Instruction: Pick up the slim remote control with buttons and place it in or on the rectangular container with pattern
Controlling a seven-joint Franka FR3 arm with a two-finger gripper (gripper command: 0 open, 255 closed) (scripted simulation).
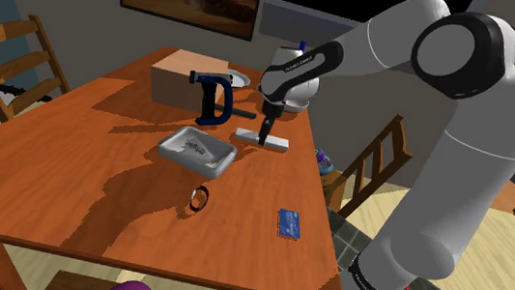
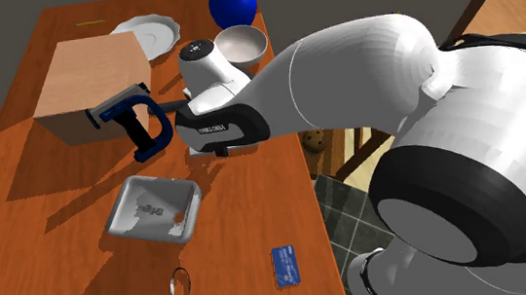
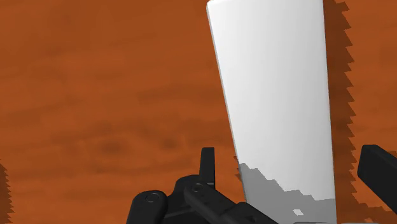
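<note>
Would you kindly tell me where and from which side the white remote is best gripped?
Grip the remote across its narrow width, on the two long edges, coming straight down from above: it is a slim slab lying flat on the table, and the open tool straddles that width.

**A:** Where does the shoulder camera sit?

**B:** Beside and a little behind the stand [image 1: 348, 245], which shows at its five o'clock. It looks down over the wooden table [image 1: 68, 179] toward eleven o'clock, from middling range.

**A:** And the second exterior one?

**B:** Higher, closer and steeper, over the arm [image 2: 424, 108], which bulks at four o'clock. Both views share the grey tray [image 1: 170, 146], blue clamp [image 1: 214, 96] and brown box [image 1: 177, 78].

**A:** The wrist camera?

**B:** Very near, looking along the gripper [image 3: 291, 156] straight onto the white remote [image 3: 273, 95] and the tabletop.
</note>
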